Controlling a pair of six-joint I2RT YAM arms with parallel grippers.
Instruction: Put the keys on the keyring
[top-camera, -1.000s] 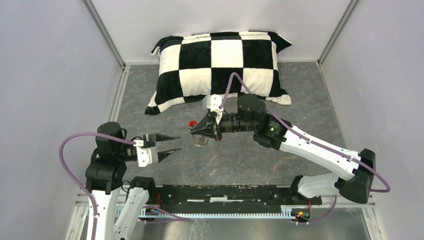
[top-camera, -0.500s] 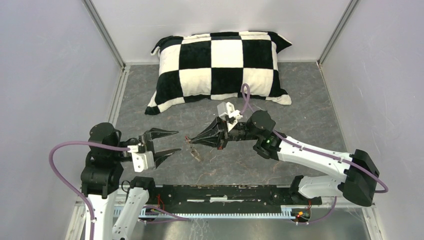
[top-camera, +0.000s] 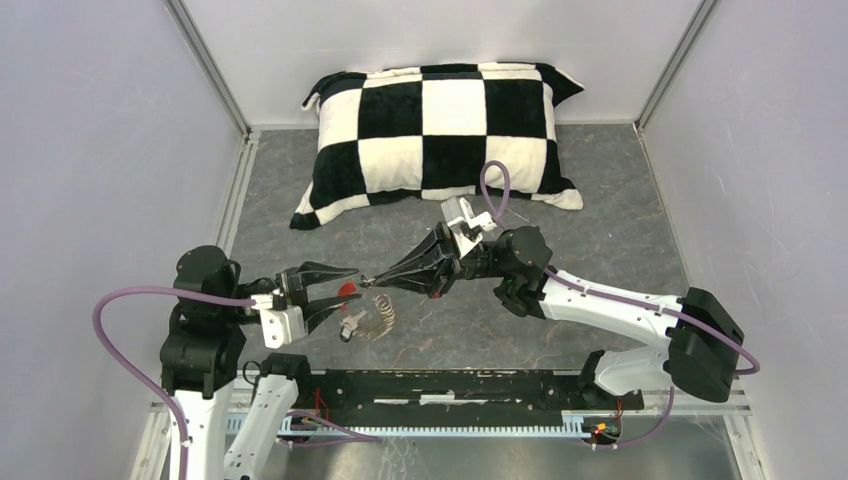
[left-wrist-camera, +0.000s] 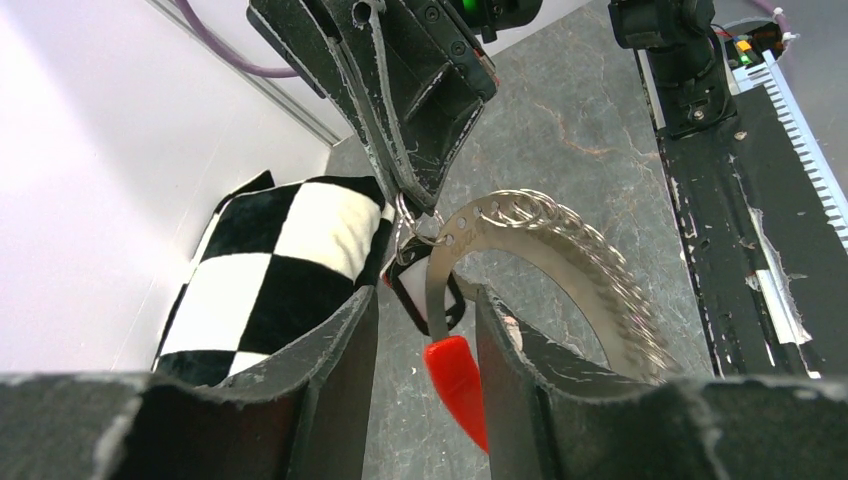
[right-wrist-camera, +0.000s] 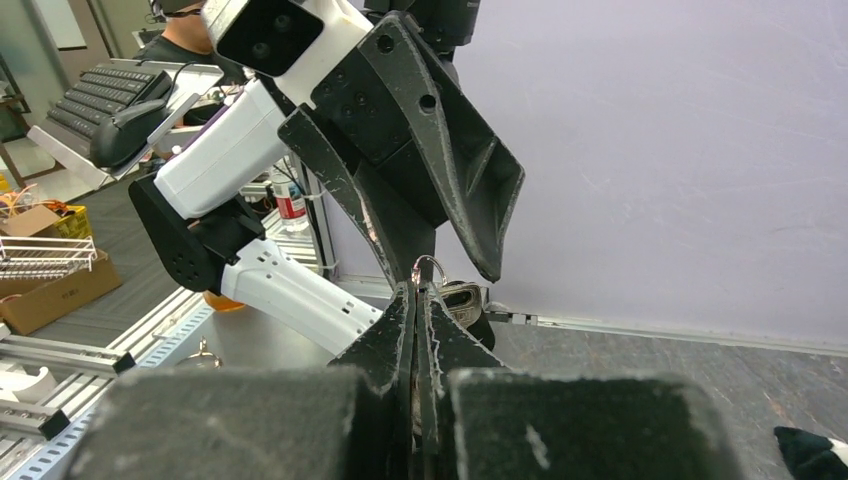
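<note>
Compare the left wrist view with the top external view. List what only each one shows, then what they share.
Only the left wrist view: close up, the keyring's separate wire coils, and the small loop pinched at the right gripper's tip. Only the top external view: the whole right arm, and the entire checkered pillow. Both: the red sleeve between the left gripper's parted fingers, with the right gripper shut.

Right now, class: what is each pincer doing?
Left pincer: open, either side of the red sleeve of the keyring.
Right pincer: closed, pinching the keyring's end.
</note>
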